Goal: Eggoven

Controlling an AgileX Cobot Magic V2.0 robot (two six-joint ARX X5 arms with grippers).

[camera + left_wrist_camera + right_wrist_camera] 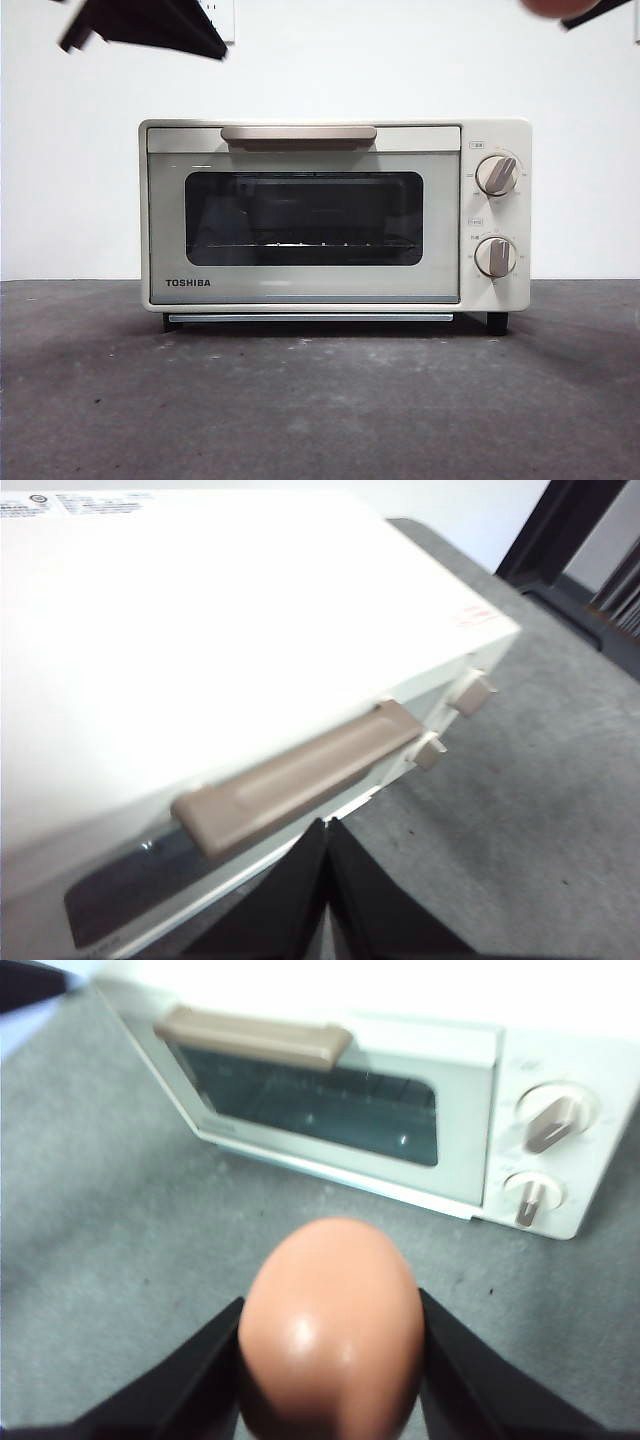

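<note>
The cream TOSHIBA toaster oven [335,215] stands on the grey table with its dark glass door shut, beige handle [298,134] along the top and two knobs on the right. My right gripper [330,1360] is shut on the reddish-brown egg [330,1325] and holds it high in front of the oven; the egg shows as a sliver at the top right of the front view [560,6]. My left gripper [327,880] is shut and empty, hovering just in front of the handle [300,775]; it shows at the top left of the front view [150,25].
Grey table surface [320,400] spreads in front of the oven. A white wall stands behind. A dark frame [570,540] stands beyond the table's far side in the left wrist view.
</note>
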